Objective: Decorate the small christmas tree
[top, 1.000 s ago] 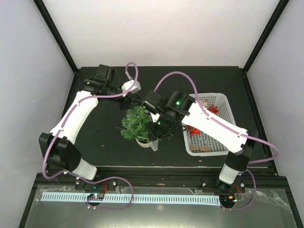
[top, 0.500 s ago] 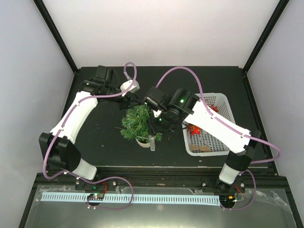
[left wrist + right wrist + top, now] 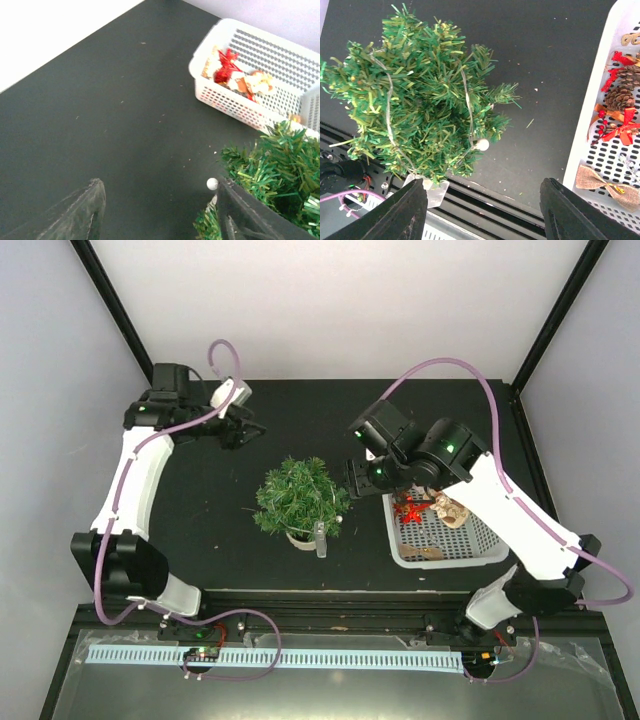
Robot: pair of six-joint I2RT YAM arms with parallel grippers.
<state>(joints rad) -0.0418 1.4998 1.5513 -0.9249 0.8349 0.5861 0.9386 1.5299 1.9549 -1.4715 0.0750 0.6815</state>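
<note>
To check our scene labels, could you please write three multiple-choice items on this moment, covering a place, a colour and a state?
1. On which arm's side of the small christmas tree does the mesh basket sit?
A. the left arm's
B. the right arm's
C. neither, behind the tree
2. What colour is the basket?
A. blue
B. green
C. white
3. How are the left hand and right hand?
A. open and empty
B. shut on ornaments
C. shut on the tree

Answers:
1 B, the top view shows it beside the right arm.
2 C, its walls are white in every view.
3 A, each wrist view shows jaws apart with nothing between.
</note>
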